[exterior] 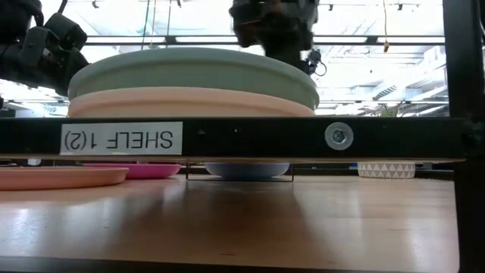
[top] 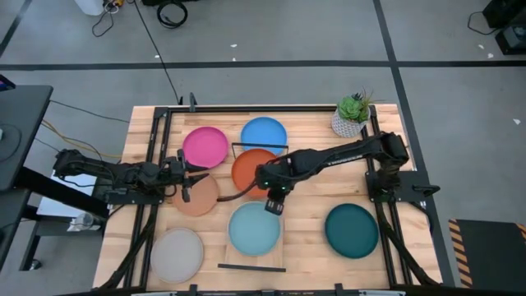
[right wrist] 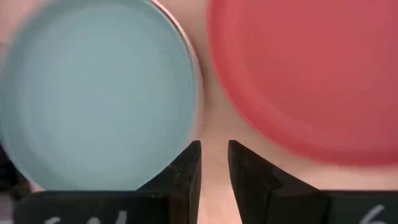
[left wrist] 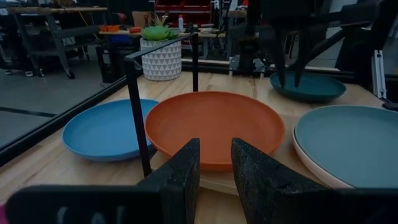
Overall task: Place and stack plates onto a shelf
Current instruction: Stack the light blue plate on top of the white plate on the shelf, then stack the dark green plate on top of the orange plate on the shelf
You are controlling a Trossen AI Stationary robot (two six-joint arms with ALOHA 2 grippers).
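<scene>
A: Where's the right gripper (top: 274,203)?
B: Above the shelf (top: 278,215), between the orange plate (top: 253,168) and light blue plate (top: 255,228), fingers nearly closed, empty.
A: Left gripper (top: 191,178)?
B: Beside the tan plate (top: 196,197), narrowly parted, empty

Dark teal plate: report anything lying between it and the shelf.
Nothing visible: only bare tabletop separates the dark teal plate from the shelf, where the light blue plate already sits.

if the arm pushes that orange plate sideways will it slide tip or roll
The orange plate would probably slide: it lies flat on the shelf, and its matte surface may drag a little. Rolling looks unlikely, since it is not on edge. Its shallow raised rim suggests a stiff shape that keeps its form, though a push high on the rim might tilt it.
</scene>
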